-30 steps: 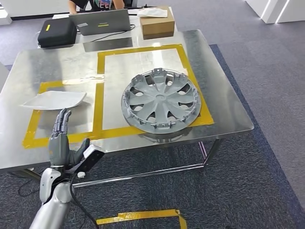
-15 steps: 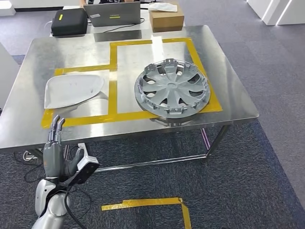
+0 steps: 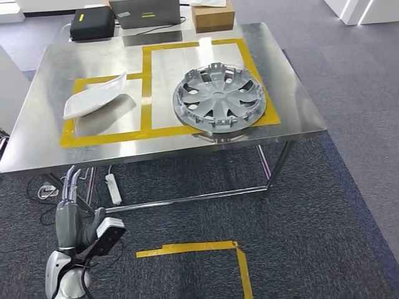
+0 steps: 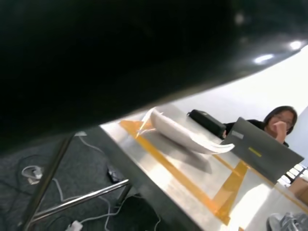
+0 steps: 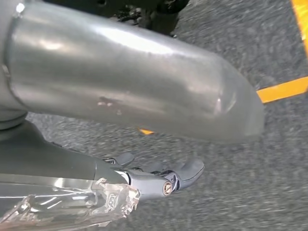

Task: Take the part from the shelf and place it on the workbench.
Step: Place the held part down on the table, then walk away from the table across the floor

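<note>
A robotics test lab or workshop: a steel tabletop (image 3: 292,106) marked into zones with yellow tape (image 3: 146,87) stands on grey carpet with taped floor lines (image 3: 197,248), and a grey laptop (image 3: 146,11), black case (image 3: 91,23) and cardboard box (image 3: 212,17) sit beyond its far edge.

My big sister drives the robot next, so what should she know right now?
Left hand: open, empty, low in front of the shiny steel workbench.
Right hand: hangs over the grey carpet, fingers out, empty.
Flat white plastic part lies in the left yellow-taped box; round grey wheel cover in the right one.
Done: part placed. Left: probably nothing.
</note>
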{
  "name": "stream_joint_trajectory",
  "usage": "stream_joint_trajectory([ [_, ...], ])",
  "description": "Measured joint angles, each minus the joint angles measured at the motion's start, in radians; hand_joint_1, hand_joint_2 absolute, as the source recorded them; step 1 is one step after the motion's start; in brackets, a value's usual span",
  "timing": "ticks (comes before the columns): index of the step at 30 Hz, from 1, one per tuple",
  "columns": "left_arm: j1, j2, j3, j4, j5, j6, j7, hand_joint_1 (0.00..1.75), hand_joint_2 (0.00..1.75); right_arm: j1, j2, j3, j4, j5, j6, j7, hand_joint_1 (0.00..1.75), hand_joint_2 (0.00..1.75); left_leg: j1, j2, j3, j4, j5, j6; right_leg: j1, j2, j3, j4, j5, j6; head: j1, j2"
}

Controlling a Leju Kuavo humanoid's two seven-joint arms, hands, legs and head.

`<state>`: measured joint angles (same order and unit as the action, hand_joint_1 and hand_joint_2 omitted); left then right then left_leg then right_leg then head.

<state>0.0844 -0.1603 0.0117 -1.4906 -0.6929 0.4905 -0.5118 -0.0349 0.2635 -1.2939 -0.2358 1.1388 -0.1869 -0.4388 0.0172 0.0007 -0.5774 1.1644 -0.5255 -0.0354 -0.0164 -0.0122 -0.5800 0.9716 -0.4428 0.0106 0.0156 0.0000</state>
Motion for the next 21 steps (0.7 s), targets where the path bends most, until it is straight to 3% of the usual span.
stream_joint_trajectory([
  [2,0.005,-0.008,0.006,0.001,0.009,0.001,-0.008,0.00,0.00,-0.001,0.002,-0.004,0.000,-0.002,-0.005,0.002,0.00,0.00,0.001,-0.002,0.095,-0.137,0.000,0.003,-0.001,0.001,-0.022,0.016,0.012,0.013,0.000,0.000],
  [3,0.007,-0.012,0.009,0.001,0.013,0.002,-0.011,0.00,0.00,-0.001,0.002,-0.006,0.000,-0.003,-0.006,0.002,0.00,0.00,-0.001,-0.003,0.118,-0.176,-0.009,0.009,-0.001,0.001,-0.029,0.020,0.019,0.021,-0.002,0.000],
  [6,0.017,-0.022,0.018,0.006,0.025,0.003,-0.019,0.00,0.00,0.000,0.005,-0.011,0.000,-0.003,-0.008,0.003,0.00,0.00,-0.008,-0.002,0.107,-0.192,0.000,0.039,-0.006,0.001,-0.040,0.022,0.032,0.043,-0.004,0.000],
  [7,0.019,-0.026,0.021,0.008,0.029,0.003,-0.022,0.00,0.00,0.001,0.005,-0.013,0.000,-0.002,-0.008,0.004,0.00,0.00,-0.008,0.000,0.095,-0.193,0.011,0.050,-0.008,0.003,-0.049,0.035,0.010,0.048,-0.003,0.000],
  [8,0.020,-0.030,0.025,0.010,0.034,0.002,-0.024,0.00,0.00,0.001,0.005,-0.015,0.000,-0.002,-0.009,0.005,0.00,0.00,-0.008,0.001,0.081,-0.194,0.025,0.060,-0.009,0.005,-0.064,0.067,-0.032,0.051,-0.002,0.000],
  [10,0.022,-0.037,0.033,0.019,0.041,-0.002,-0.025,0.00,0.00,0.001,0.005,-0.018,0.000,0.000,-0.010,0.006,0.00,0.00,-0.012,0.002,0.048,-0.194,0.052,0.070,-0.007,0.007,-0.100,0.186,-0.141,0.054,0.003,0.000],
  [11,0.023,-0.038,0.038,0.025,0.044,-0.005,-0.025,0.00,0.00,0.000,0.005,-0.018,0.000,0.000,-0.009,0.006,0.00,0.00,-0.015,0.002,0.030,-0.193,0.066,0.071,-0.005,0.008,-0.112,0.251,-0.174,0.054,0.004,0.000],
  [12,0.024,-0.039,0.043,0.032,0.047,-0.009,-0.025,0.00,0.00,0.000,0.005,-0.019,0.000,0.001,-0.007,0.006,0.00,0.00,-0.018,0.003,0.011,-0.192,0.080,0.072,-0.004,0.008,-0.112,0.297,-0.179,0.053,0.004,0.000],
  [13,0.025,-0.040,0.049,0.039,0.050,-0.013,-0.025,0.00,0.00,0.000,0.005,-0.019,0.000,0.001,-0.004,0.004,0.00,0.00,-0.021,0.003,-0.008,-0.191,0.094,0.072,-0.003,0.008,-0.097,0.313,-0.161,0.050,0.004,0.000],
  [14,0.025,-0.040,0.054,0.045,0.053,-0.017,-0.025,0.00,0.00,0.000,0.005,-0.019,0.000,0.002,-0.002,0.003,0.00,0.00,-0.025,0.003,-0.025,-0.190,0.108,0.071,-0.002,0.008,-0.065,0.295,-0.131,0.046,0.004,0.000],
  [16,0.026,-0.040,0.065,0.054,0.058,-0.024,-0.025,0.00,0.00,-0.002,0.005,-0.019,0.000,0.005,0.004,0.001,0.00,0.00,-0.031,0.002,-0.052,-0.188,0.131,0.067,0.004,0.009,0.051,0.164,-0.099,0.032,0.004,0.000],
  [18,0.025,-0.040,0.075,0.060,0.063,-0.032,-0.024,0.00,0.00,-0.007,0.005,-0.019,-0.001,0.009,0.009,-0.001,0.00,0.00,-0.034,0.003,-0.067,-0.185,0.155,0.060,0.011,0.011,0.156,0.014,-0.120,0.020,0.002,0.000],
  [19,0.025,-0.040,0.081,0.063,0.065,-0.036,-0.023,0.00,0.00,-0.009,0.005,-0.019,-0.002,0.011,0.012,-0.002,0.00,0.00,-0.034,0.004,-0.071,-0.185,0.166,0.056,0.015,0.012,0.178,-0.025,-0.131,0.015,0.002,0.000],
  [21,0.026,-0.039,0.093,0.069,0.069,-0.040,-0.021,0.00,0.00,-0.008,0.007,-0.019,-0.002,0.016,0.019,-0.002,0.00,0.00,-0.031,0.003,-0.078,-0.187,0.183,0.045,0.016,0.009,0.165,-0.035,-0.121,0.004,0.001,0.000],
])
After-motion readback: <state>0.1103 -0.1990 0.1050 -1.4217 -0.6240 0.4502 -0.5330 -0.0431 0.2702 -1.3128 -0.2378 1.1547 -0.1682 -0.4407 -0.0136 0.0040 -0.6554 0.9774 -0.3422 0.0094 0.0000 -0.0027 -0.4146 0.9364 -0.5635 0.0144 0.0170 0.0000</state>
